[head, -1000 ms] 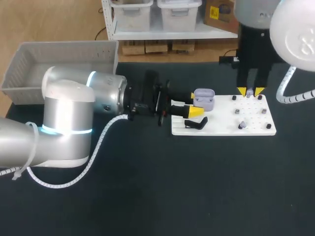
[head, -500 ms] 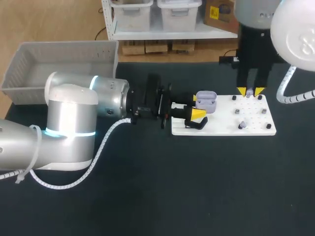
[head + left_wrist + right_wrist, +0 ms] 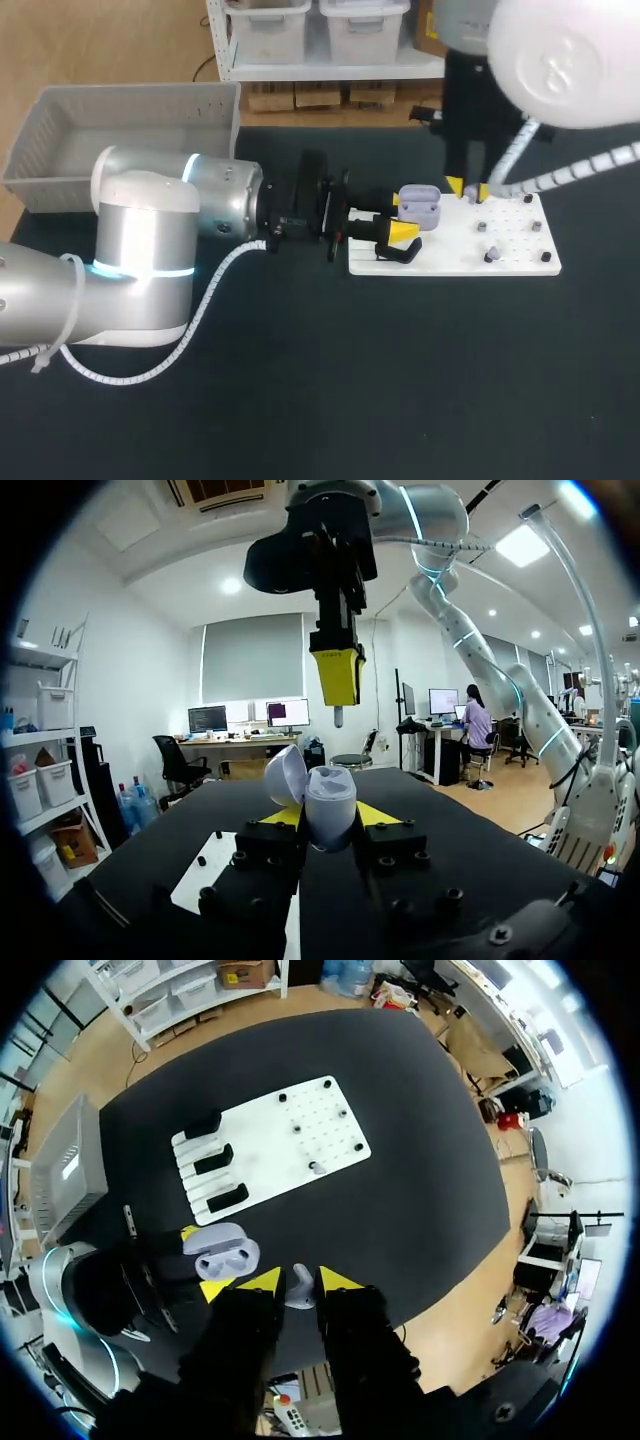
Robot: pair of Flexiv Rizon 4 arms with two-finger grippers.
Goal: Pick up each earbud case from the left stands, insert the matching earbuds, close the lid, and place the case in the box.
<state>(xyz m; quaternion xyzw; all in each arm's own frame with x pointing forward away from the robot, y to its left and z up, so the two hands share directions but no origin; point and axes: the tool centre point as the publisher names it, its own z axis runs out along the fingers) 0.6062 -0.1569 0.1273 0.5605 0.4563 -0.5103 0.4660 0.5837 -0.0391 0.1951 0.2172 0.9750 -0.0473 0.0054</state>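
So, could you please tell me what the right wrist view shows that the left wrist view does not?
Only the right wrist view shows the whole white board with its three black stands, the grey box, and the inside of the open earbud case from above. Only the left wrist view shows the right pincer from the side, above the case, with the earbud poking below its tips. Both show the lavender case clamped in the left pincer and the earbud held by the right pincer.
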